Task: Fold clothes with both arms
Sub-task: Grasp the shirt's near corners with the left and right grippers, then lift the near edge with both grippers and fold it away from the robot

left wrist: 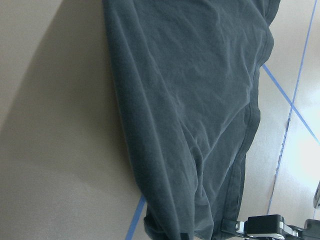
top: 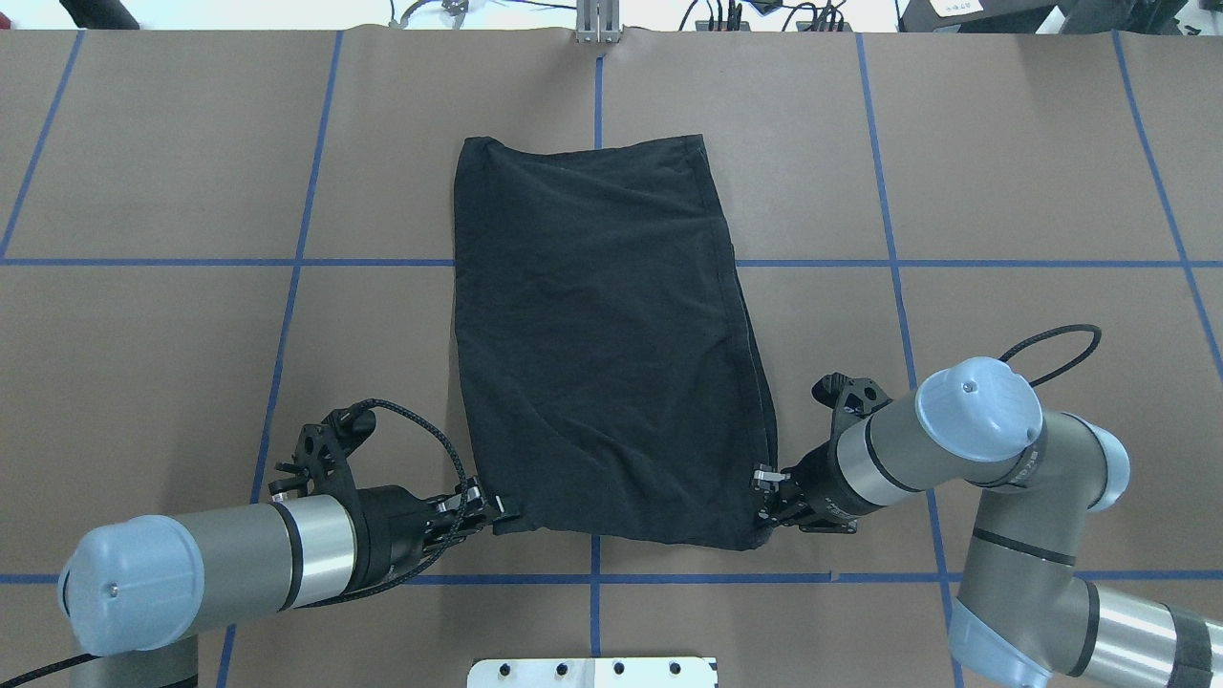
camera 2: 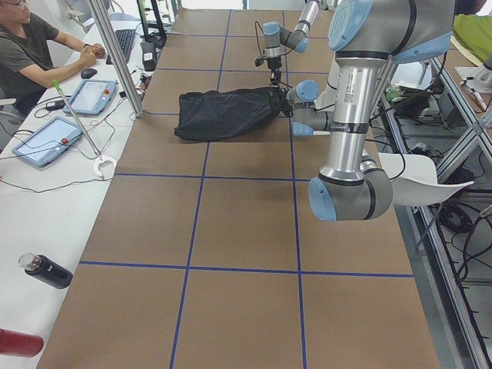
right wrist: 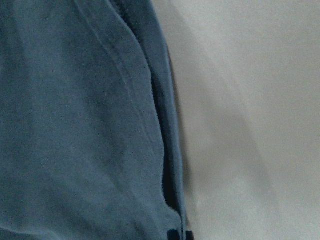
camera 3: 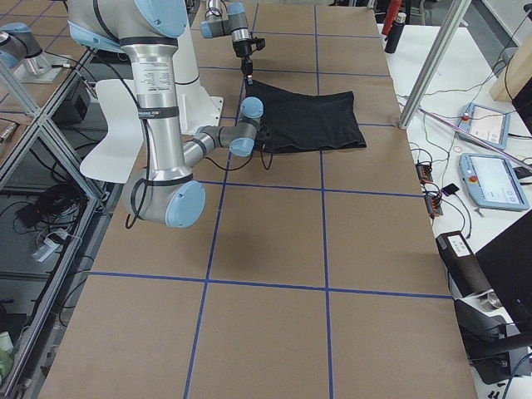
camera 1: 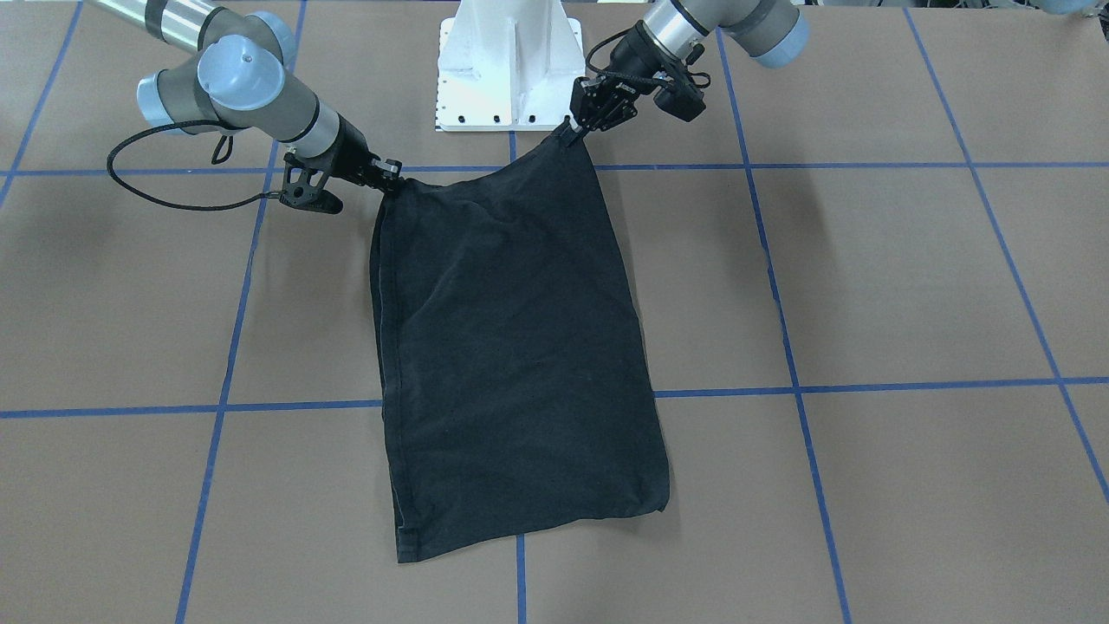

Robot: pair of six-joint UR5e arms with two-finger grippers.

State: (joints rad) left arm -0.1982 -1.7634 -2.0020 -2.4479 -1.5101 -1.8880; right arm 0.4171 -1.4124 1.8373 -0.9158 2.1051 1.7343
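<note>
T-shirt [camera 1: 520,485] free hem sits nearest the front cam; its long axis runs straight back toward both grippers. My left gripper [camera 1: 567,132] and right gripper [camera 1: 392,180] clamp the far corners; I'd fold toward that hem.

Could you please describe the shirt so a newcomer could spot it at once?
On the brown table, look before the white base. The black shirt lies folded into a long rectangle: the only cloth there, two corners pinched in the jaws of the left arm and right arm.

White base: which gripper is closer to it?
Left. The left gripper holds its T-shirt corner right by the white base; the right gripper holds its corner farther out sideways.
</note>
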